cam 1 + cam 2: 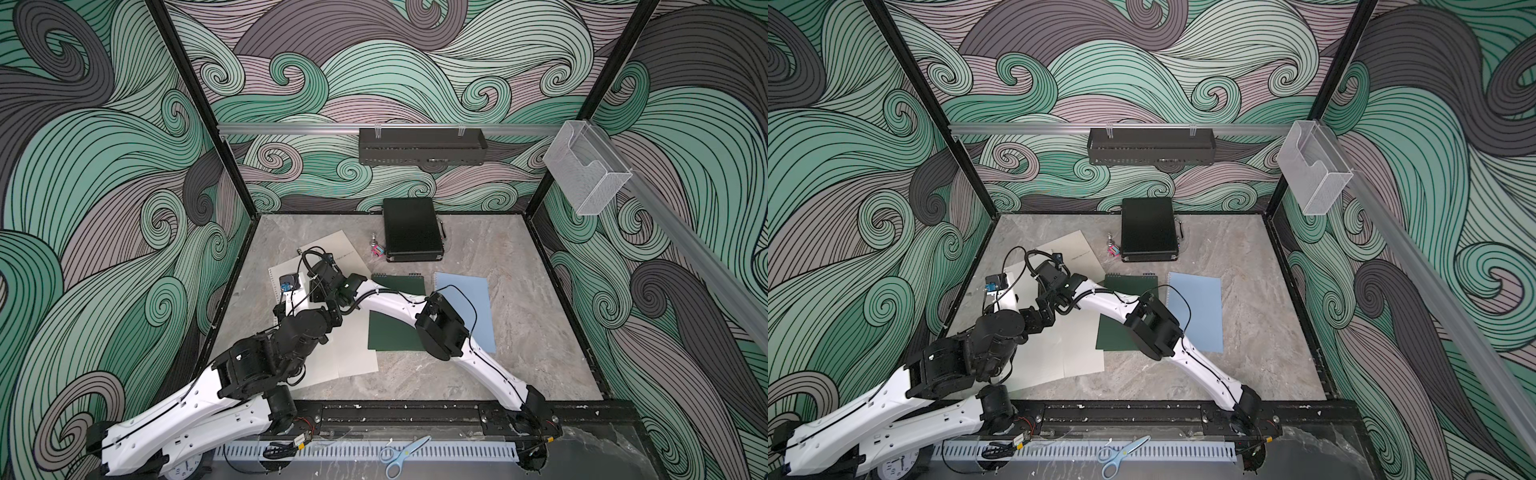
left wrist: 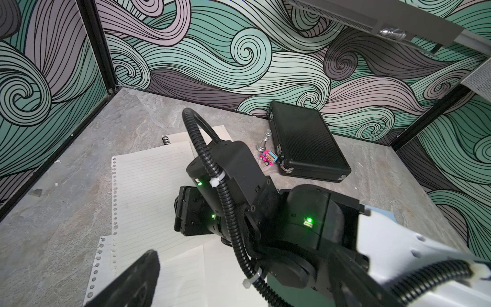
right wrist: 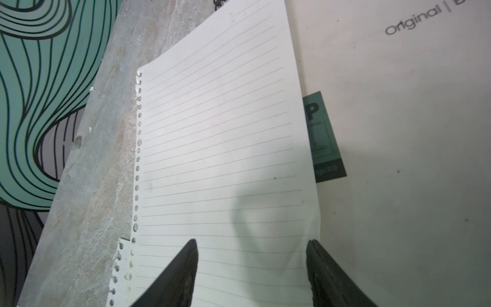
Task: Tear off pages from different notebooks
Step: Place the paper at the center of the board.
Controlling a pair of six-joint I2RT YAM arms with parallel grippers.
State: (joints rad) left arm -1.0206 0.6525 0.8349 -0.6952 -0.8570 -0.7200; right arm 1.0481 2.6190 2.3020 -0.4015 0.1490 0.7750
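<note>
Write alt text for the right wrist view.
A lined page, with holes punched along one edge, lies on a grey table and partly over a beige notebook with a green label. The right end effector is open above the end of the page nearest the camera, and nothing is gripped between its black tips.

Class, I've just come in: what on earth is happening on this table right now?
The action is at the beige notebook on the robot's left. The right gripper, jaws apart, sits over a loose lined page with punched holes lying partly on that notebook; another loose page pokes out beneath. The left gripper is open close by. The dark green notebook and light blue notebook lie closed to the right.
</note>
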